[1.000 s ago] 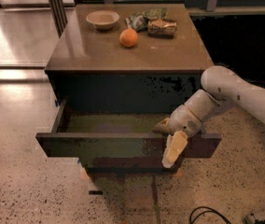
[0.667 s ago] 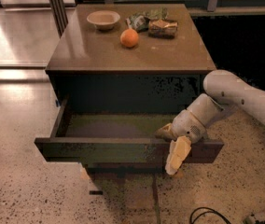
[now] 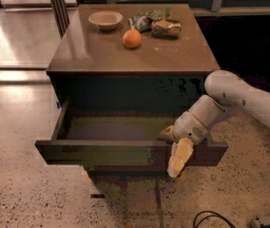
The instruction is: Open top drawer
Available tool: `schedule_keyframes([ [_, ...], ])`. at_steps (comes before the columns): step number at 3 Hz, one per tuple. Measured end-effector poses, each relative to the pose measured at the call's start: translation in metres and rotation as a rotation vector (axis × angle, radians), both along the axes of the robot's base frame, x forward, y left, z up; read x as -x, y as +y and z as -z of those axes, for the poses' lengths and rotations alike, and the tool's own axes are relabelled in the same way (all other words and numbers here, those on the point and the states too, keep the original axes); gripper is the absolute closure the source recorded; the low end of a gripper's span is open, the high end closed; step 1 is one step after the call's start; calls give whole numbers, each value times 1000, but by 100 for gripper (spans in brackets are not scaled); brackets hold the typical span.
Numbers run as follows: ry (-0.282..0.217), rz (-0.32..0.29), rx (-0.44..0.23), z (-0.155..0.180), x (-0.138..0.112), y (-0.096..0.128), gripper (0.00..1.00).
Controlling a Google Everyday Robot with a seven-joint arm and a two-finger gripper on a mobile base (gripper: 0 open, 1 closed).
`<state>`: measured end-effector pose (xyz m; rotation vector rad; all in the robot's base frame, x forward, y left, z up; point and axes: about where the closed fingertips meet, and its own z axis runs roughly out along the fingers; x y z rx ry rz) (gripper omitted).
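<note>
The top drawer (image 3: 101, 154) of the dark-brown cabinet is pulled well out toward me. Its olive-brown inside (image 3: 111, 127) shows and looks empty. My gripper (image 3: 175, 148) sits at the right part of the drawer's front edge. One pale finger (image 3: 178, 158) hangs down over the outside of the front, the other finger (image 3: 166, 134) reaches inside, so the front board lies between them. The white arm (image 3: 239, 99) comes in from the right. The lower drawer fronts are hidden under the open drawer.
On the cabinet top (image 3: 125, 56) stand a small pale bowl (image 3: 105, 19), an orange (image 3: 132, 38) and two snack packets (image 3: 156, 25). A speckled floor lies in front. A black cable (image 3: 211, 218) lies on the floor at lower right. A dark post (image 3: 56, 6) stands at back left.
The drawer has slid further out toward me, and my gripper has moved with its front edge, slightly toward the camera. The things on top have not moved.
</note>
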<state>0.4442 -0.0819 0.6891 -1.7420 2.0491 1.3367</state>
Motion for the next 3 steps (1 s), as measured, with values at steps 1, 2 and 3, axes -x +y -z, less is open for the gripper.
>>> schedule_keyframes([
  [1,23,-16,12,-1,4,2,0],
  [2,45,-14,5,-6,10,1,0],
  [3,86,-9,0,-7,26,-4,0],
])
